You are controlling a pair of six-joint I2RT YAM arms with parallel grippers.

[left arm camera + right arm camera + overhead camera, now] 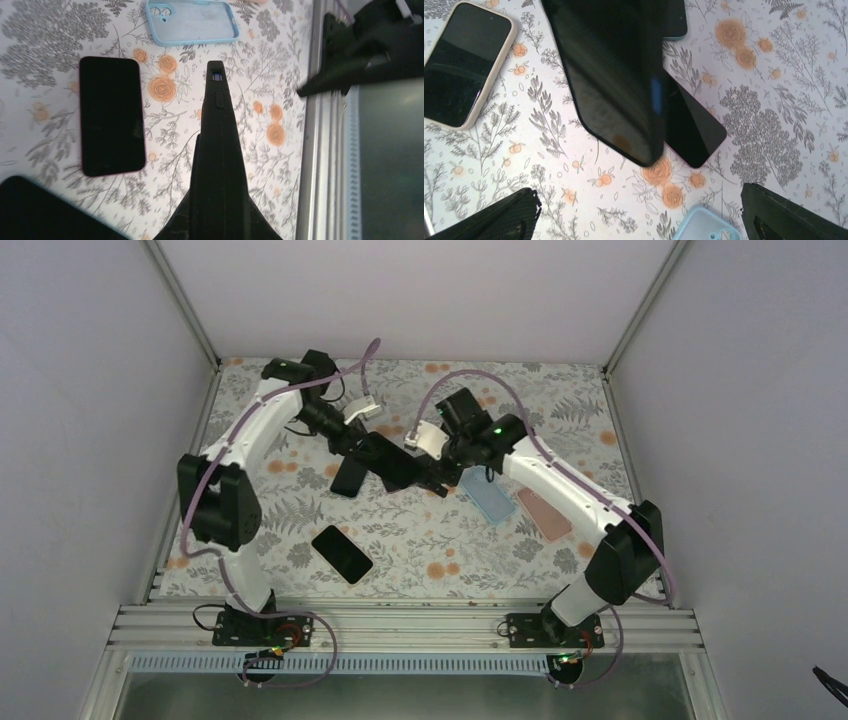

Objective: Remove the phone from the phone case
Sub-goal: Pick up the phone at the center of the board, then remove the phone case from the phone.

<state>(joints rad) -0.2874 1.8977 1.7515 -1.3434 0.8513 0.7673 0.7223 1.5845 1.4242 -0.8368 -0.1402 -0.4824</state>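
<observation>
Top view: your left fingers [350, 438] are clenched on the black phone case [392, 462], holding it off the table [300, 510] near the middle. Your right fingers [438, 480] sit close by its other end. A loose phone [347, 478] lies just beside, a beige-cased phone [342, 553] nearer the bases, and a blue case [487, 495] and pink case [543, 513] by the right arm. Left wrist: the phone case [217, 150] shows edge-on, one side button visible; you cannot tell whether the phone sits inside. Right wrist: right fingers [489, 220] are spread wide, gripping nothing. The phone case [614, 75] hangs over the loose phone [694, 132].
</observation>
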